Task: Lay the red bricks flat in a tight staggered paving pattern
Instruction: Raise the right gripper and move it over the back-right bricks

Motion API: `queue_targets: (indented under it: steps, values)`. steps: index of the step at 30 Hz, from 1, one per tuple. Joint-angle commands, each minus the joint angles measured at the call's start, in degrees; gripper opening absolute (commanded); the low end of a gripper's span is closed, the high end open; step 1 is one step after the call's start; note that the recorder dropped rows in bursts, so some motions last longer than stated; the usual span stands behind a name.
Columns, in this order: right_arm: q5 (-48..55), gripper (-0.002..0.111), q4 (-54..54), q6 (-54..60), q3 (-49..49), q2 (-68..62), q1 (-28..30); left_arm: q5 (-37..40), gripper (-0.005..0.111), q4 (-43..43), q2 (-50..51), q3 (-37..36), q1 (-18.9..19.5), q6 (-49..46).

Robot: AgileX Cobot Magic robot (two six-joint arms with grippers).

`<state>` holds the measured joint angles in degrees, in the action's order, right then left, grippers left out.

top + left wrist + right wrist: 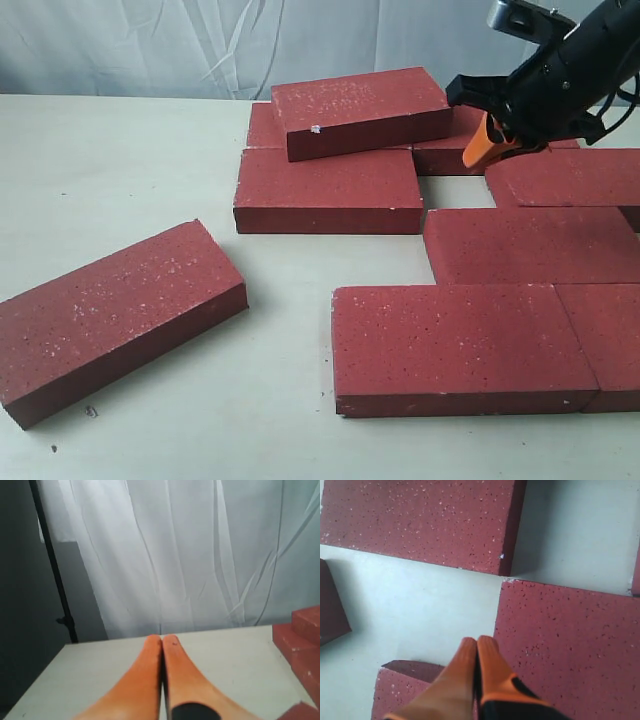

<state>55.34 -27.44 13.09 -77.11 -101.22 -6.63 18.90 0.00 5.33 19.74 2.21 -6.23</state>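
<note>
With fingers pressed together, the right end effector (475,155) hangs just right of the top brick (360,105) in the exterior view, the brick's long axis running sideways toward it.

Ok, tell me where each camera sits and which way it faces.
Exterior: off the arms, angled down on the red bricks and table; right end effector shows.
Left wrist: level across the table toward a white curtain; shut left end effector shows.
Right wrist: straight down on bricks; right end effector, shut, shows.
All see bricks.
</note>
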Motion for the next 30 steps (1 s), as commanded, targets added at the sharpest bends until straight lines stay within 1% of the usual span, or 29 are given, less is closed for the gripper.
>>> queue_targets:
  steps: [1, 5, 11, 15, 20, 22, 23, 24, 25, 26, 27, 28, 29, 30]
  values:
    - [1.1, -0.001, 2.7, 0.5, 0.5, 0.6, 0.2, 9.8, 0.000, -0.5, 3.2, 5.6, 0.2, -0.2]
    - [2.5, -0.001, 5.0, 0.5, 0.5, 0.6, 0.2, 9.7, 0.000, -0.6, 3.2, 5.7, 0.2, -0.2]
    - [3.4, -0.001, 5.0, 0.3, 0.5, 0.6, 0.2, 7.9, 0.000, -0.4, 3.2, 5.7, 0.2, -0.2]
    - [4.3, -0.001, 4.8, 0.3, 0.5, 0.6, 0.2, 8.0, 0.000, -0.4, 3.4, 5.7, 0.2, -0.2]
    - [6.6, -0.001, 3.5, -0.1, 0.5, 0.6, 0.2, 8.5, 0.000, 1.1, 7.5, 8.8, 0.2, 0.0]
    - [7.3, -0.001, 3.2, -0.1, 0.5, 0.6, 0.2, 11.9, 0.000, 1.0, 13.2, 13.6, 0.2, 0.2]
    - [7.3, -0.001, 3.2, -0.1, 0.5, 0.6, 0.2, 15.0, 0.000, 1.0, 18.2, 17.4, 0.2, 0.2]
    - [7.3, -0.001, 3.2, -0.1, 0.5, 0.6, 0.2, 16.7, 0.000, 1.0, 20.7, 19.1, 0.2, 0.2]
    - [7.2, -0.001, 3.2, -0.1, 0.5, 0.6, 0.2, 18.9, 0.000, 0.4, 26.2, 21.8, 0.2, 0.2]
    - [7.2, -0.001, 3.2, -0.1, 0.5, 0.6, 0.2, 19.2, 0.000, 0.0, 28.4, 22.6, 0.2, 0.2]
    - [7.2, -0.001, 3.2, -0.1, 0.5, 0.6, 0.2, 18.9, 0.000, -2.4, 34.5, 24.0, 0.2, 0.2]
    - [7.2, -0.001, 3.2, -0.1, 0.5, 0.6, 0.2, 18.1, 0.000, -3.8, 37.1, 24.5, 0.2, 0.2]
    - [7.0, -0.001, 3.6, 0.1, 0.5, 0.6, 0.2, 15.9, 0.000, -8.9, 43.3, 25.9, 0.2, -0.3]
    - [7.0, -0.001, 3.8, 0.6, 0.5, 0.6, 0.2, 15.6, 0.000, -12.7, 47.8, 27.9, -0.2, -1.9]
